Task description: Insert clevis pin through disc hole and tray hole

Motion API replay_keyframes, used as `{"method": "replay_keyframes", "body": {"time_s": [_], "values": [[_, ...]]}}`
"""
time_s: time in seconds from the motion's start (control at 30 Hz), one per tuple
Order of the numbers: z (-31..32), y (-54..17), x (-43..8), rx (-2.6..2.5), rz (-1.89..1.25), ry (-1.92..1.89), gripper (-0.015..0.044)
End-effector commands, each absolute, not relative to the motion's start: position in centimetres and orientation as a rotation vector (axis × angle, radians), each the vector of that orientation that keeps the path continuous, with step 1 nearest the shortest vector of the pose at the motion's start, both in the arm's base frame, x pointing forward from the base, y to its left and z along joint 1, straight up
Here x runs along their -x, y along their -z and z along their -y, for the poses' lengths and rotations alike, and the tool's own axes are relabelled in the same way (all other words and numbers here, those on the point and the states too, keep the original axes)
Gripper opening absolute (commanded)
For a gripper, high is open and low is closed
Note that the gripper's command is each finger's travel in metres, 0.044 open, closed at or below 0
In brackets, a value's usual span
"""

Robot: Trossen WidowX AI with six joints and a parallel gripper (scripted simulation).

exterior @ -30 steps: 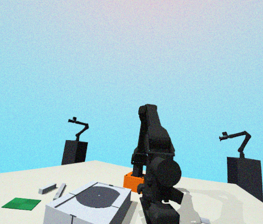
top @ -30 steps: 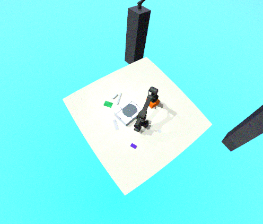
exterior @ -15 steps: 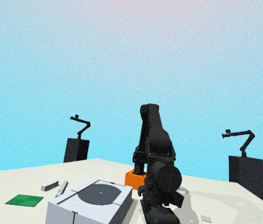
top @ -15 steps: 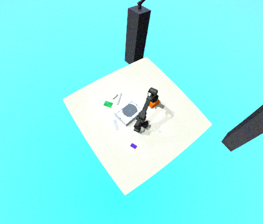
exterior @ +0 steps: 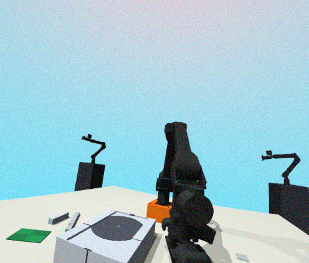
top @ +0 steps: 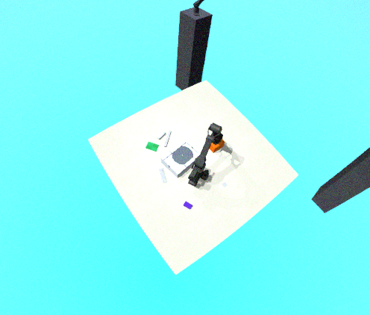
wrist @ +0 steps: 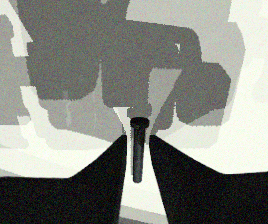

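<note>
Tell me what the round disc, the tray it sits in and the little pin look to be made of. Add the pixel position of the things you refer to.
The disc (top: 183,154) (exterior: 111,232): probably metal, its face an even dark grey with a matte look. The tray (top: 177,171) (exterior: 68,250): perhaps painted or pale metal, smooth and light grey. The pin (wrist: 138,155): likely dark metal, with a faint lighter streak along its shank suggesting a slight sheen.
</note>
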State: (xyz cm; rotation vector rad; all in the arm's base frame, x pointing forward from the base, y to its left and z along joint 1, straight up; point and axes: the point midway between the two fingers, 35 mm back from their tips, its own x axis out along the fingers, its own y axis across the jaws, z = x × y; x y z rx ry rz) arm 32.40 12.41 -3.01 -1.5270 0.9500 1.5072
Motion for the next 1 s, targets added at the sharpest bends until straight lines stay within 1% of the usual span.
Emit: {"method": "replay_keyframes", "body": {"time_s": [0.0, 0.13, 0.43, 0.97], "values": [[-12.4, 3.1, -32.4, 1.532, -0.949, -1.508, 0.0022], [-12.4, 3.1, -32.4, 1.532, -0.949, -1.508, 0.0000], [-12.4, 2.9, -32.4, 1.531, -0.949, -1.507, 0.0000], [-12.4, -2.1, -32.4, 1.528, -0.948, -1.504, 0.0000]]}}
